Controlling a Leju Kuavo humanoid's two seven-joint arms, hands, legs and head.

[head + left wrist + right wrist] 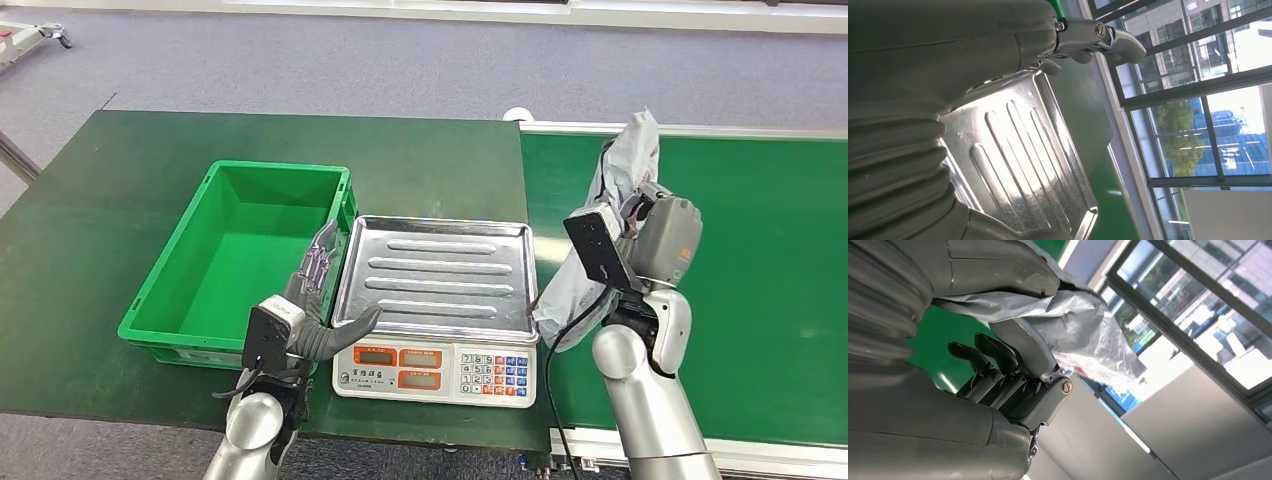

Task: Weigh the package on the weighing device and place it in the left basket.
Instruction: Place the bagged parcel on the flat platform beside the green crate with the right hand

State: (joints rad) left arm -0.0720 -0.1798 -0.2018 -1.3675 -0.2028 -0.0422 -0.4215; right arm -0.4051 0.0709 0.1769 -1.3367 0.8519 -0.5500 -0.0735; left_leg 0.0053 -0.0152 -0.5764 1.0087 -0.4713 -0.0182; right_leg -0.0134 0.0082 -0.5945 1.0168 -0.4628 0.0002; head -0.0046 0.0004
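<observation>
On the green bench (430, 160), our right hand (640, 235) fingers hold the grey package (625, 160) at the frame's right, our left hand (315, 300) waits open, and next we must set the package on the scale tray (440, 275).

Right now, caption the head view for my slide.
Right hand holds crinkled grey plastic package beside the scale's empty steel tray.

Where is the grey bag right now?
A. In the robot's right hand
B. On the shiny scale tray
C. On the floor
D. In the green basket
A: the right hand holds the grey bag up beside the scale, above the belt; the tray and basket have no bag in them.
</observation>
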